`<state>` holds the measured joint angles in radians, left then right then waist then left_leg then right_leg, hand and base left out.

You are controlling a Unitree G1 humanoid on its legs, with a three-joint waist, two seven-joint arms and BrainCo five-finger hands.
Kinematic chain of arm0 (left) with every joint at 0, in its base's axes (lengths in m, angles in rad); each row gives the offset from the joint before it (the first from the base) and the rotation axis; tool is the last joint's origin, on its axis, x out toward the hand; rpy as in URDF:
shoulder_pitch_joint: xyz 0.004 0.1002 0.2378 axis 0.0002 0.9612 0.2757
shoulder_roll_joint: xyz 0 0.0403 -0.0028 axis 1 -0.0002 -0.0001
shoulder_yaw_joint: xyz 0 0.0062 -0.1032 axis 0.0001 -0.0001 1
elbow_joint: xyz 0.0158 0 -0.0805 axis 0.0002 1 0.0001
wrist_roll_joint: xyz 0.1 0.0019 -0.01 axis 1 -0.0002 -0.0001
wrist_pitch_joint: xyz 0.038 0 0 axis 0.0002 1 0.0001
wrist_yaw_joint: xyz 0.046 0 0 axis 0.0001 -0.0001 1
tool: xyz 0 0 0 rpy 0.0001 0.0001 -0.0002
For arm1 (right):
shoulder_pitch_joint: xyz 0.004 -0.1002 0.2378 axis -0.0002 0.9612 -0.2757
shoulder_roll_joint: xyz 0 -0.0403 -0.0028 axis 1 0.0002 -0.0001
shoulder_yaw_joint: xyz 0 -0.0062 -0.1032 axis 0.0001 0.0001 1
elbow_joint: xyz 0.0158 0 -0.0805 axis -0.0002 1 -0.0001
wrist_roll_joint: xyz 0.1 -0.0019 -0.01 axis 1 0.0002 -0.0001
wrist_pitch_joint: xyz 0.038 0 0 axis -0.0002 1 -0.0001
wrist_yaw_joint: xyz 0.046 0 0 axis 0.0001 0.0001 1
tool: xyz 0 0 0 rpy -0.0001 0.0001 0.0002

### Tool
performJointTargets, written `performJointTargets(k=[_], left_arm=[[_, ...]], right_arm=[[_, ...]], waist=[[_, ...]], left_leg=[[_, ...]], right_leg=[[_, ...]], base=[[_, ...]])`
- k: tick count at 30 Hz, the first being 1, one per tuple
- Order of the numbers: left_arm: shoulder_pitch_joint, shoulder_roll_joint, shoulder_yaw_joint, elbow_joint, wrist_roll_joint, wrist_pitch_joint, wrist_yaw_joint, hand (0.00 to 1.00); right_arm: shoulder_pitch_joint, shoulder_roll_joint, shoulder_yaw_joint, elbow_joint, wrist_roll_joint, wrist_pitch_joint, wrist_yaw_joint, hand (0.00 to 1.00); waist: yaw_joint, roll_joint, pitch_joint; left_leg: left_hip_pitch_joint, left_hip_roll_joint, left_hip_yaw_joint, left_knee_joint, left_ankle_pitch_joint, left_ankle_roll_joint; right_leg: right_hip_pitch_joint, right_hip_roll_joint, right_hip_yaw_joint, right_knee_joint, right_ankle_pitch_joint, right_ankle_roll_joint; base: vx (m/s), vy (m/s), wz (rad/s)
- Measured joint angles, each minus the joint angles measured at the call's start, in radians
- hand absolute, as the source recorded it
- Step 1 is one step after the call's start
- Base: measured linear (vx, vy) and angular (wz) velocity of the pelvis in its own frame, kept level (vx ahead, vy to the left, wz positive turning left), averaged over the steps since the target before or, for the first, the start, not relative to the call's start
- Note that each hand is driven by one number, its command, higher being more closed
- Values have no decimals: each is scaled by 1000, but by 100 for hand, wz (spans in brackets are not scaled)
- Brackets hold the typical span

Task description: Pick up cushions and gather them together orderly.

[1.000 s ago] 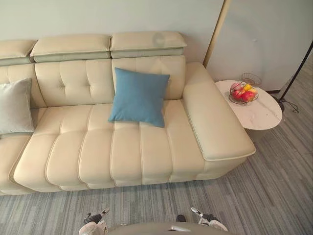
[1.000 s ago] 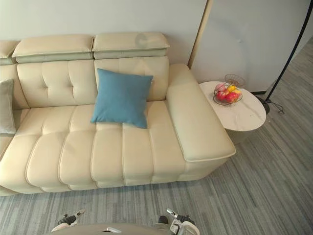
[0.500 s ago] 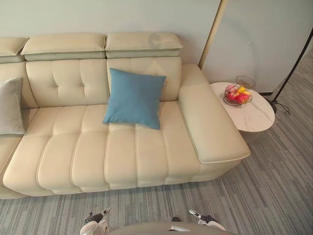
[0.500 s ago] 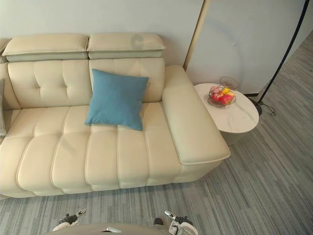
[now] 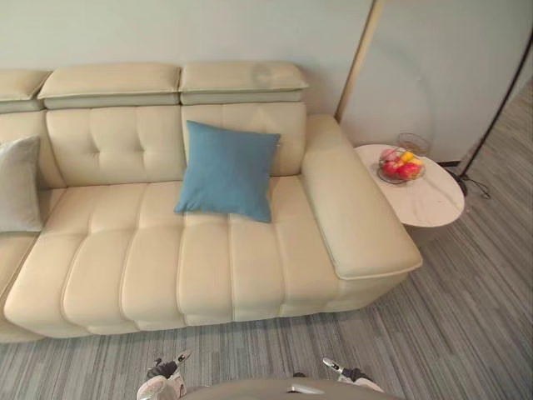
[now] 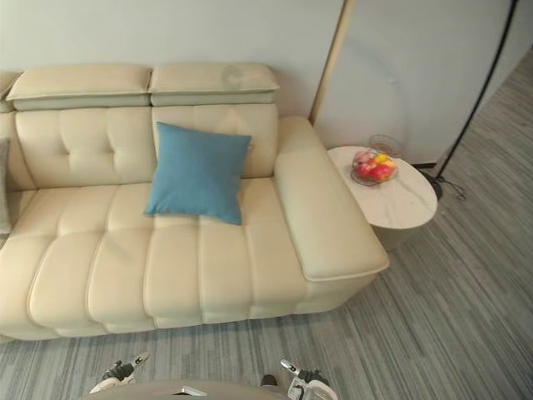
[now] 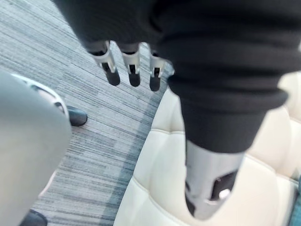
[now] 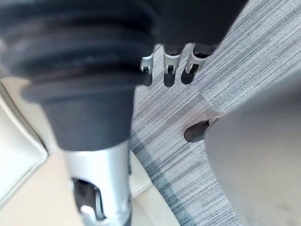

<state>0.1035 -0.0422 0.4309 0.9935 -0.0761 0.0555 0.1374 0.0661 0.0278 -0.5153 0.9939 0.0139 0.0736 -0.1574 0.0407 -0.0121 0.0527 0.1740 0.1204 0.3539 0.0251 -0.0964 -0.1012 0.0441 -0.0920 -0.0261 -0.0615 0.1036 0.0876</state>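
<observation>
Currently hold nothing in left hand (image 7: pixel 133 66) or right hand (image 8: pixel 170 63), fingers slack. Find blue cushion (image 5: pixel 226 171) propped against the sofa (image 5: pixel 208 267), grey cushion (image 5: pixel 18 185) well apart leftward; may drop either through a shallow pinch.

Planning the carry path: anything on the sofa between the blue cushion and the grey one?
Bare: in the left eye view, empty sofa seat separates the blue cushion from the grey cushion.
</observation>
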Motion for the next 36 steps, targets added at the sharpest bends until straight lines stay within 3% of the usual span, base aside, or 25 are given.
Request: performJointTargets(k=[8, 11, 14, 16, 18, 19, 20, 21, 22, 24, 28, 31, 34, 36], left_arm=[[-13, 0, -2, 2, 3, 0, 0, 0], [-25, 1, -4, 12, 3, 0, 0, 0], [-47, 1, -25, 33, 3, 0, 1, 0], [-60, 3, -25, 39, 3, 0, 2, 0], [-60, 8, -25, 39, 3, 0, 4, 0], [-61, 13, -25, 37, 3, -1, 6, 0], [-62, 11, -25, 38, 3, -2, 8, 0], [-74, 5, -25, 37, 3, -2, 10, 0], [-70, 1, -32, 37, 3, -2, 10, 0], [-64, 8, -47, 35, 3, -3, 10, 0], [-50, -1, -106, 39, 4, -8, 8, 0], [-61, -3, -139, 45, 4, -8, 4, 0], [-77, 0, -169, 49, 15, -8, 1, 0], [-78, -2, -171, 49, 21, -9, 1, 0]], right_arm=[[19, 3, -8, -34, 28, 0, 0, 0], [10, 1, -8, -34, 28, 0, 0, 0], [-18, -6, -7, -36, 28, -1, 0, 0], [-31, -6, 2, -36, 29, 0, 0, 0], [-36, -3, 4, -36, 29, 0, 0, 0], [-50, 0, 18, -36, 29, 0, -2, 0], [-52, 0, 23, -36, 29, 0, -2, 0], [-51, -4, 22, -37, 29, -1, -2, 0], [-58, -16, 22, -37, 29, -2, -3, 0], [-48, -11, 21, -45, 32, -4, -5, 0], [-45, -39, 33, -37, 27, -5, -5, 0], [-54, -45, 21, -35, 27, -5, -5, 0], [-60, -56, 21, -23, 28, -4, -5, 0], [-69, -62, 22, -2, 29, -5, -5, 0]], waist=[[-10, 10, 10], [-10, 3, 15], [-14, 18, 34], [-21, 12, 47], [-26, 4, 57], [-25, -1, 72], [-26, 2, 74], [-28, 14, 81], [-23, 37, 93], [-25, 28, 90], [-26, 59, 73], [-33, 73, 77], [-54, 71, 76], [-51, 75, 80]], left_leg=[[16, 57, 87, 67, -47, -37], [18, 59, 90, 83, -58, -34], [20, 48, 139, 92, -86, -28], [23, 36, 228, 106, -103, -25], [27, 35, 281, 124, -117, -24], [39, 38, 337, 136, -124, -22], [43, 42, 357, 135, -127, -23], [50, 56, 403, 131, -126, -24], [63, 78, 444, 135, -124, -26], [96, 77, 487, 138, -120, -33], [132, 99, 499, 136, -113, -38], [140, 98, 494, 131, -73, -32], [144, 92, 467, 183, 37, -50], [116, 149, 439, 347, 58, -61]], right_leg=[[-22, 62, 89, -19, 20, -17], [-44, 80, 152, -18, 31, -20], [-93, 95, 251, -18, 64, -14], [-139, 111, 343, -18, 93, -13], [-159, 123, 384, -18, 109, -24], [-175, 132, 377, -25, 102, -66], [-184, 128, 327, -25, 83, -93], [-191, 118, 192, -16, 42, -157], [-213, 110, 50, 20, 19, -180], [-243, 55, -207, 107, -7, -193], [-248, 1, -536, 173, -6, -192], [-259, 28, -499, 143, 21, -181], [-246, 37, -448, 137, 9, -176], [-231, 53, -411, 142, -17, -167]], base=[[-35, -61, -42], [2, -25, -66], [-46, 3, -106], [-82, 9, -115], [-81, -38, -107], [-102, -61, -113], [-107, -51, -117], [-73, -32, -105], [-45, -41, -124], [23, -64, -108], [121, -109, -101], [118, -86, -75], [109, -48, -40], [154, -14, -63]])
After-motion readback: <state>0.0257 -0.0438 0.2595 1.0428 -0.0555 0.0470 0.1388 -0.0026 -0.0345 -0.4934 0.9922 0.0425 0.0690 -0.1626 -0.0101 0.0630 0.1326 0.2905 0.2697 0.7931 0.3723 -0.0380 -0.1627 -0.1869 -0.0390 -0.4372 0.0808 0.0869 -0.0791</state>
